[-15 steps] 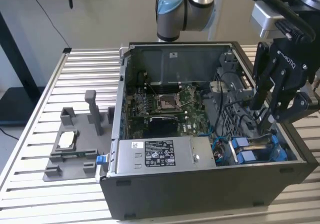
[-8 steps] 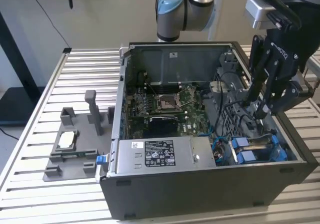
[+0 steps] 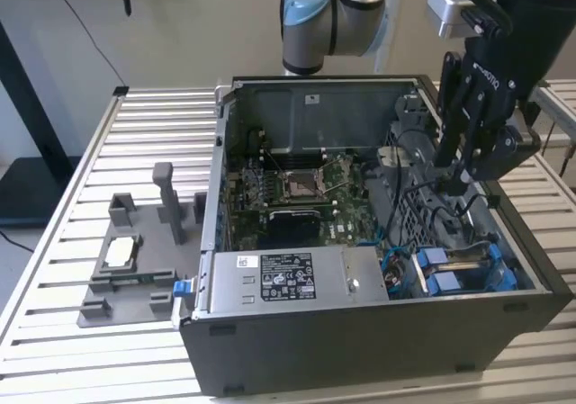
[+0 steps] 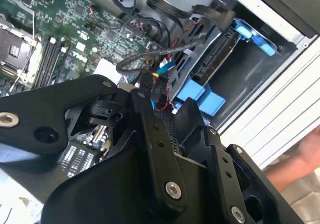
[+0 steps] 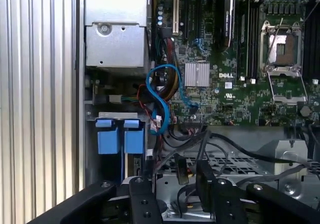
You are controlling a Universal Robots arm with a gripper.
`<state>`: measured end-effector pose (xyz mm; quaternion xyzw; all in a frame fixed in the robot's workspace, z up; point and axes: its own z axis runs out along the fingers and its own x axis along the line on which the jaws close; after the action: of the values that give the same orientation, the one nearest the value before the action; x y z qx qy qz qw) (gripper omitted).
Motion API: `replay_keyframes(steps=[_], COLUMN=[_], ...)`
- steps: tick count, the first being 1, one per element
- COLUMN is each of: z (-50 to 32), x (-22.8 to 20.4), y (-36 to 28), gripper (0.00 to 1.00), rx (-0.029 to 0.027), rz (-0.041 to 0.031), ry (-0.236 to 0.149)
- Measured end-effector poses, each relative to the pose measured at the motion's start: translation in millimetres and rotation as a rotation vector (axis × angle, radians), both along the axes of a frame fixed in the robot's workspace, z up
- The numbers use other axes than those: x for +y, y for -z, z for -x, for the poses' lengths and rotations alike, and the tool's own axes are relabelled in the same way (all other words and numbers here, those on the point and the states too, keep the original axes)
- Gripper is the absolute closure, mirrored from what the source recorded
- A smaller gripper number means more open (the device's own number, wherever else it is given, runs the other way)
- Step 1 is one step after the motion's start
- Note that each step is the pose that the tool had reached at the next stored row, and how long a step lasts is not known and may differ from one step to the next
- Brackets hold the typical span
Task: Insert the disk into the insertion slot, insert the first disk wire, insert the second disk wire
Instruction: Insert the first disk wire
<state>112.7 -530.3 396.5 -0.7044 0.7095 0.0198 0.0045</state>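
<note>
The slatted table [image 3: 54,242] carries an open computer case [image 3: 360,341], its motherboard [image 5: 240,59] exposed. The arm's pincer [image 3: 463,184] hangs inside the case at the exterior view's right, above the perforated drive cage [image 5: 240,164] and among loose black wires [image 5: 225,144]; I cannot tell whether it is clenched or released. The disk [image 3: 459,264], in its blue carrier, sits in the insertion slot [image 4: 240,77] near the case's front corner. A blue cable [image 5: 160,92] loops beside it.
</note>
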Motion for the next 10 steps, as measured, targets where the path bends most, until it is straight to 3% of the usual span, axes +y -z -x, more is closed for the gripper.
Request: replay_keyframes(steps=[6,10], z=[0.0,0.1], x=[9.3,10.4], y=[4.5,5.4], gripper=[0.53,0.53], rx=[-0.0056,-0.0056], rz=[0.0006,0.001], ry=[-0.041,-0.06])
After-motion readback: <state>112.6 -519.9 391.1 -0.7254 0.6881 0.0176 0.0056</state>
